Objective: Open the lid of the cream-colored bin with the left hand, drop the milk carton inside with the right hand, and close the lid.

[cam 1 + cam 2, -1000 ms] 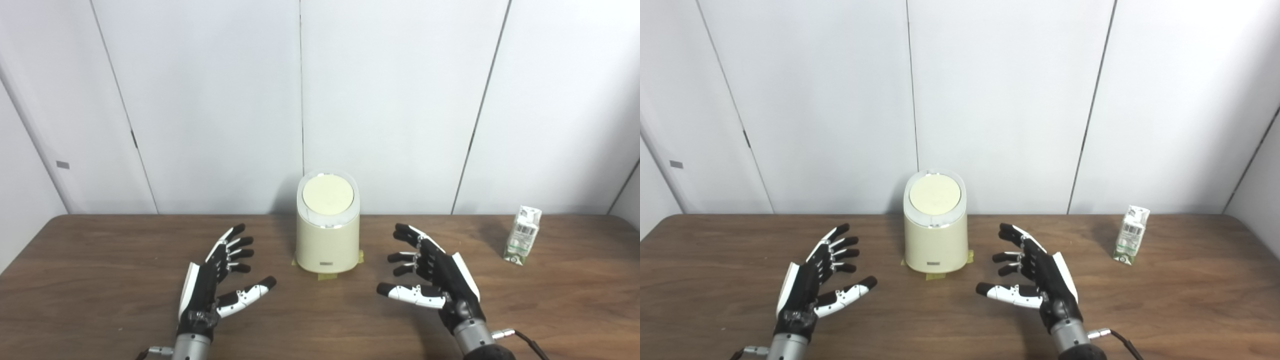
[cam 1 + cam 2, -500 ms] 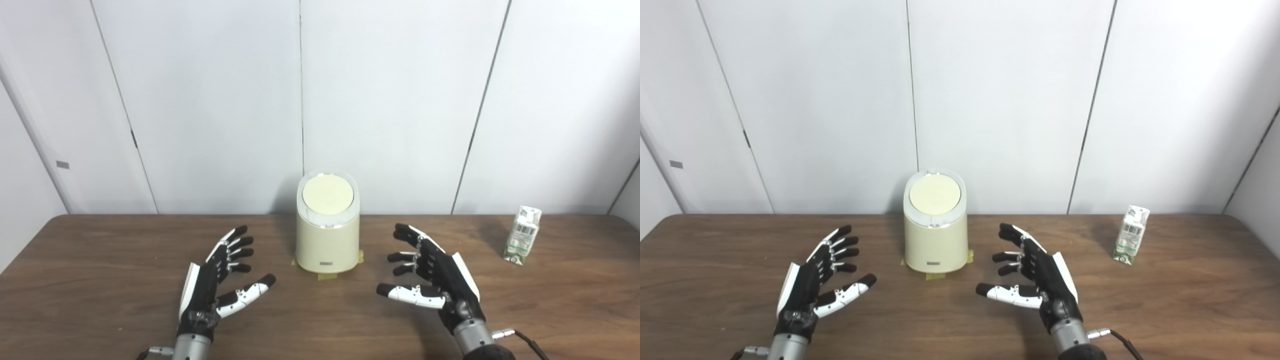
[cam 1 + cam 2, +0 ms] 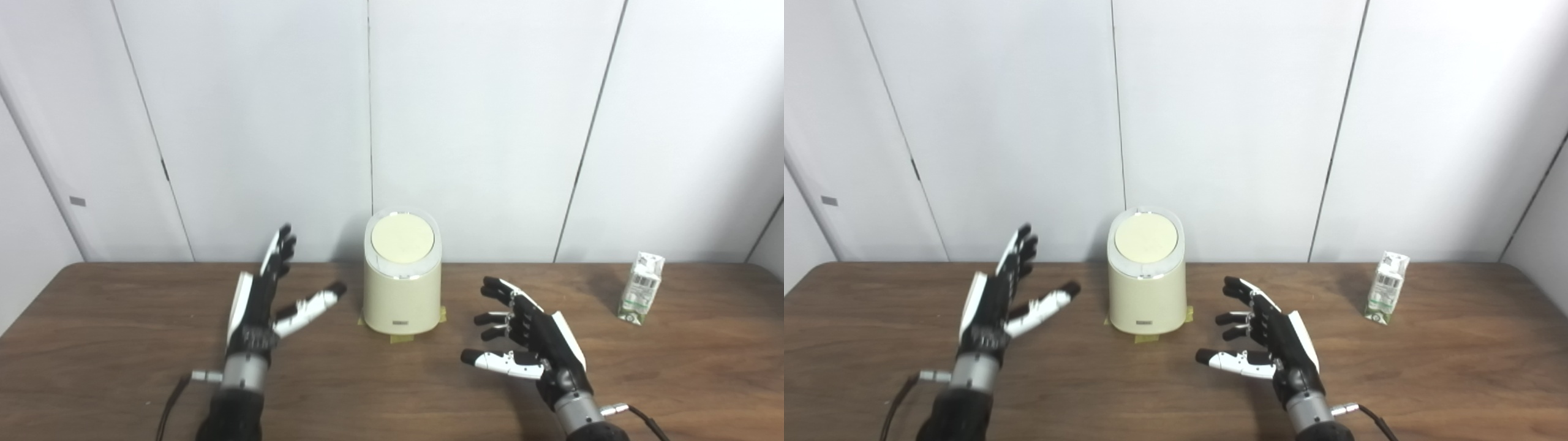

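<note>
So nothing is done yet: the bin (image 3: 401,288), lid (image 3: 402,237) shut, stands just right of the empty, spread left hand (image 3: 260,303), the milk carton (image 3: 639,288) well right of the empty, spread right hand (image 3: 533,343).

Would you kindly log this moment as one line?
left hand: open, raised beside bin | lid: closed | right hand: open | milk carton: upright, untouched

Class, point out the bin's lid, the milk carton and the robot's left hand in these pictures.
bin's lid (image 3: 402,237), left eye view, centre of the round cream top.
milk carton (image 3: 640,296), left eye view, middle of its front face.
left hand (image 3: 989,306), right eye view, back of the open hand.
</note>
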